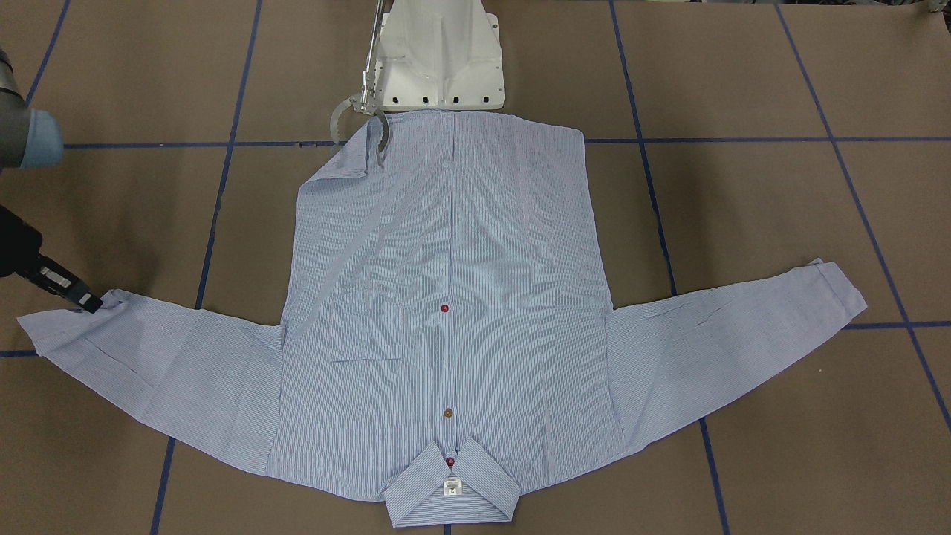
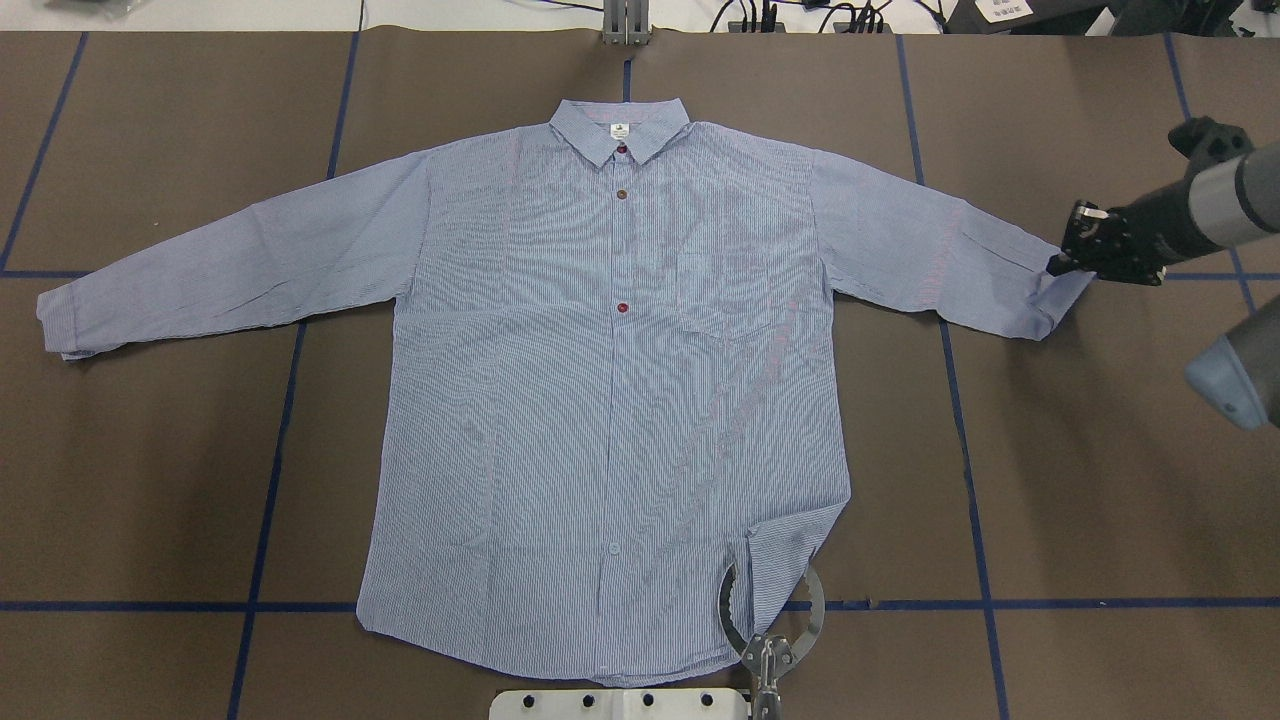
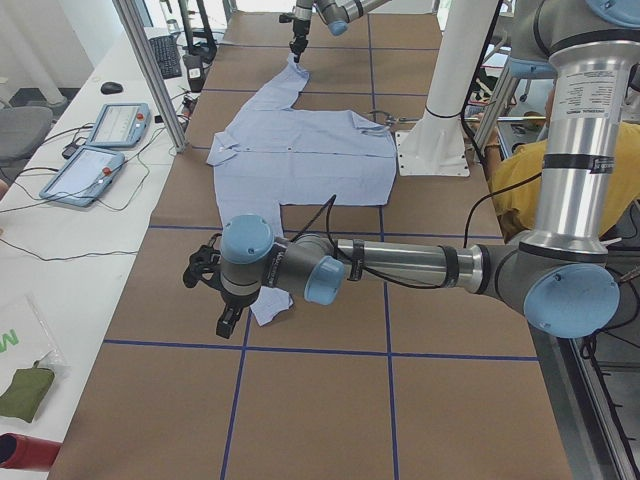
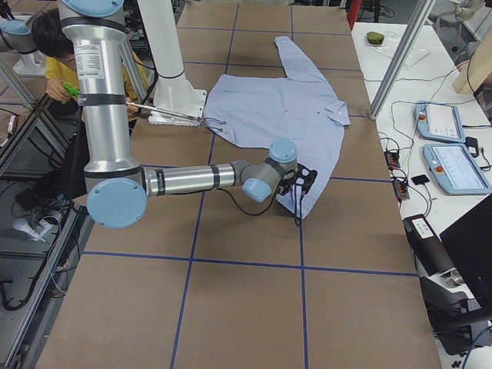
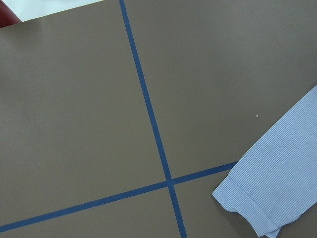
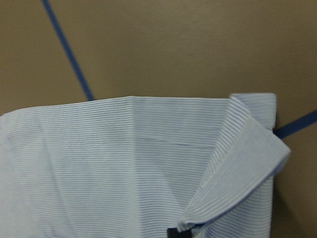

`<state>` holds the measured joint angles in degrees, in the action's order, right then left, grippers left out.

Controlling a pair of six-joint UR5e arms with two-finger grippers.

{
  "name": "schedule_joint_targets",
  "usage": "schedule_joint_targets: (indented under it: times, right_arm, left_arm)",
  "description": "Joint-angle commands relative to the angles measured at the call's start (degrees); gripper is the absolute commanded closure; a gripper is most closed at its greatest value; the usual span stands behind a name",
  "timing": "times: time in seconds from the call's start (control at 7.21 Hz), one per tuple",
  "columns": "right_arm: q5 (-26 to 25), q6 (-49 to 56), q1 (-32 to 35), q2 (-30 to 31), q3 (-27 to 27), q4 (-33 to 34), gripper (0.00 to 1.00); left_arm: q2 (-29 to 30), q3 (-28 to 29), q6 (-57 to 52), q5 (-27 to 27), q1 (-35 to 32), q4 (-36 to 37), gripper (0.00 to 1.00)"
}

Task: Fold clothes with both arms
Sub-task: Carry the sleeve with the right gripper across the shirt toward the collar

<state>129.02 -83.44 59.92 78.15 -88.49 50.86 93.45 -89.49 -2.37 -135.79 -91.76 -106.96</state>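
A brown table (image 2: 1050, 480) marked off by blue tape lines (image 5: 148, 104) carries the shirt (image 2: 600, 400). It is a light blue-and-white striped button shirt spread flat, front up, with both sleeves stretched out sideways. Its collar (image 2: 620, 128) is on the side away from the robot and its hem is by the white pedestal base (image 1: 442, 52). The right arm (image 4: 192, 178) reaches low over the table to the end of the sleeve on the robot's right. The left arm (image 3: 400, 265) is held high, out past the end of the other sleeve. The right gripper (image 2: 1058, 264) sits at the very tip of its sleeve, its jaws brought together on the right cuff (image 6: 237, 163). The cuff's edge is raised off the table there and folded back on itself, and one black fingertip (image 6: 172, 232) shows under the pinched cloth. The left gripper (image 3: 226, 325) points down from high above the table, out past the left cuff (image 5: 252, 198), which lies on the table near a crossing of tape lines. Only the side view shows this gripper, and I cannot tell whether its jaws are apart or together, but it does not touch the cloth. Serrated metal tongs (image 2: 768, 652) reach in beside the pedestal to the hem corner on the robot's right, which is turned over.
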Motion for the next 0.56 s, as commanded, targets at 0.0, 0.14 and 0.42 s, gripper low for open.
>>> schedule_joint_targets:
  times: [0.0, 0.14, 0.42]
  right_arm:
    - [-4.44, -6.54, -6.62, -16.20, 0.59, 12.90, 1.00]
    - [-9.09, -6.90, -10.84, -21.06, 1.55, 15.04, 1.00]
    - [-19.37, -11.02, -18.41, -33.86, 10.38, 14.97, 1.00]
  left_arm:
    - [0.07, 0.01, 0.00, 0.00, 0.00, 0.00, 0.01]
    - [0.07, 0.01, 0.00, 0.00, 0.09, 0.00, 0.01]
    - [0.07, -1.38, 0.00, 0.00, 0.09, 0.00, 0.01]
